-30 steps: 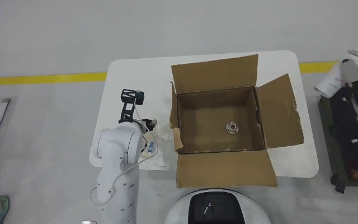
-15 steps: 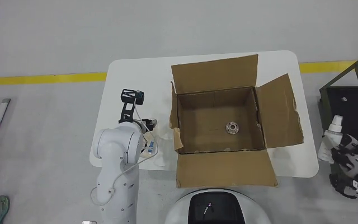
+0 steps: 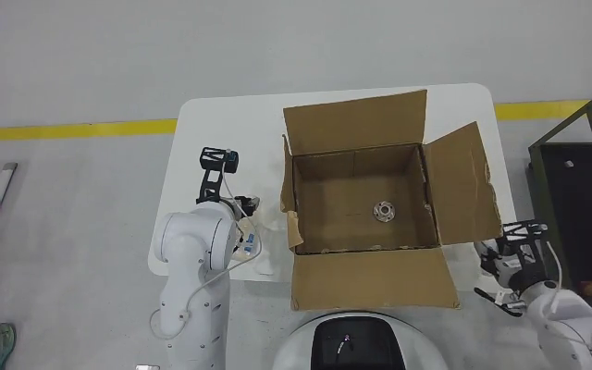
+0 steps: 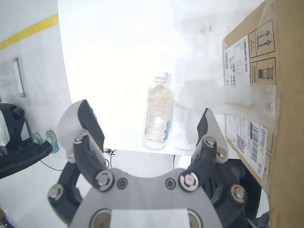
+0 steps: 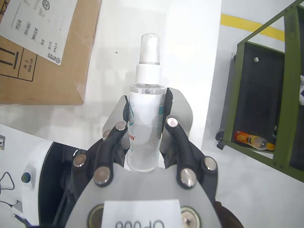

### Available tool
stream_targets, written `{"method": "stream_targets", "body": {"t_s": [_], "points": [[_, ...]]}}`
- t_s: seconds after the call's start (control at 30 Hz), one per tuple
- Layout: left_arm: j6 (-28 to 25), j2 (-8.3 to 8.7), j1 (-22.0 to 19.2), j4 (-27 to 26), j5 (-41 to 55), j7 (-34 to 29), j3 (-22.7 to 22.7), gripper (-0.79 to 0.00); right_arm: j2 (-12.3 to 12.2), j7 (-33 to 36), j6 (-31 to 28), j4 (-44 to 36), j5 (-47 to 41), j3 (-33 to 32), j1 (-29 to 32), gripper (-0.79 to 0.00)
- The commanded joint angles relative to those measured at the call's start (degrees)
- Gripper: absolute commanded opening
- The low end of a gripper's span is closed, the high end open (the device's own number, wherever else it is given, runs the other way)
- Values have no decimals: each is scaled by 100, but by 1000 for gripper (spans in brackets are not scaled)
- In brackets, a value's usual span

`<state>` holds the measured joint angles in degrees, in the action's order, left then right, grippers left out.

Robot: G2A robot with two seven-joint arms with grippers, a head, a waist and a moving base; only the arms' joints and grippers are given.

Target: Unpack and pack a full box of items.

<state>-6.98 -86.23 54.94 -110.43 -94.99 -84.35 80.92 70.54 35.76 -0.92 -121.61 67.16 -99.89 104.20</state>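
An open cardboard box (image 3: 370, 199) stands on the white table (image 3: 222, 120) with its flaps spread. One small round part (image 3: 383, 211) lies on its floor. Left of the box, near the table's front edge, a clear plastic bottle (image 4: 157, 112) with a white cap lies on its side. My left gripper (image 4: 144, 109) hangs open above it, one finger on each side, not touching. My right gripper (image 5: 147, 100) is shut on a white spray bottle (image 5: 148, 55), held off the table's front right corner beside the box's right flap (image 5: 47, 48).
A green metal cart (image 5: 261, 91) stands on the floor to the right of the table, and an orange bottle (image 5: 254, 141) lies on its lower shelf. A yellow floor line (image 3: 83, 129) runs behind the table.
The right arm swung in from the cart at the right edge to the table's front right corner, carrying the spray bottle. The left arm and clear bottle stayed put.
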Motion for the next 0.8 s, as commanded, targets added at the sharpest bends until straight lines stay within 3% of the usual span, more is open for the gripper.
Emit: {"method": "stream_targets", "body": {"t_s": [0.0,0.33,0.4,0.5,0.53,0.77], "points": [[0,0,0,0,0,0,0,0,3,25,28,126,82,126,-103,-785],[0,0,0,0,0,0,0,0,-1,52,-9,646,311,396,-416,-785],[0,0,0,0,0,0,0,0,-3,62,-27,691,303,410,-444,-693],[0,0,0,0,0,0,0,0,-6,80,-43,731,313,422,-480,-680],[0,0,0,0,0,0,0,0,-6,85,-43,741,311,426,-493,-606],[0,0,0,0,0,0,0,0,-13,116,-45,829,344,437,-544,-508]]}}
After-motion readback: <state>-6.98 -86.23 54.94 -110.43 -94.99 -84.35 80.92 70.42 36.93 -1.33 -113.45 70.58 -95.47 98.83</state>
